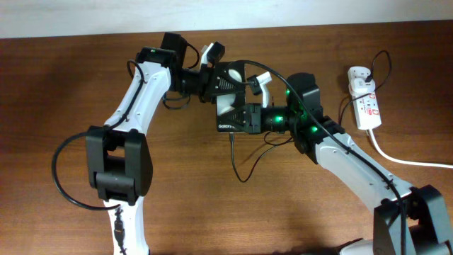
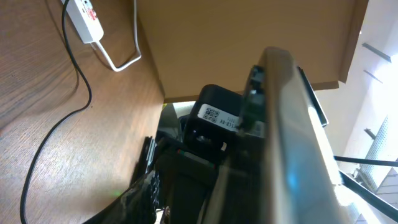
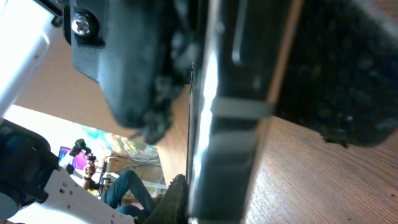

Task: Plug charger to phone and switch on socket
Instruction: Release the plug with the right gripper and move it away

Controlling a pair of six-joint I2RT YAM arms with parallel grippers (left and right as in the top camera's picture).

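Centre of the brown wooden tabletop (image 1: 71, 85): both arms meet at the flat black rectangular phone (image 1: 230, 124), whose small white lettering lies toward its near end.

The right claw (image 1: 253, 117) reaches in from the right and is clamped on the phone's long side. In the right wrist view the phone (image 3: 211, 124) stands edge-on, its silvery frame pinched beside a black textured finger pad (image 3: 342, 62).

The left claw (image 1: 230, 91) comes from the upper left and sits at the phone's far end. Its jaws stand apart. In the left wrist view the phone's pale edge (image 2: 292, 124) runs diagonally close to the lens.

The long thin black charger cable (image 1: 244, 176) meets the phone's near short edge, drops in a loop across the wood and passes under the right arm. The plug tip is too small to judge.

At the far right, well apart from the phone, lies the short white power strip (image 1: 367, 106) with red marks. The white adapter (image 1: 357, 76) sits at its far end. A thick white cord (image 1: 407, 160) trails from the strip to the right edge. The left wrist view shows the same power strip (image 2: 84, 15) at its upper left, with the black cable (image 2: 62, 118) curving beside it.
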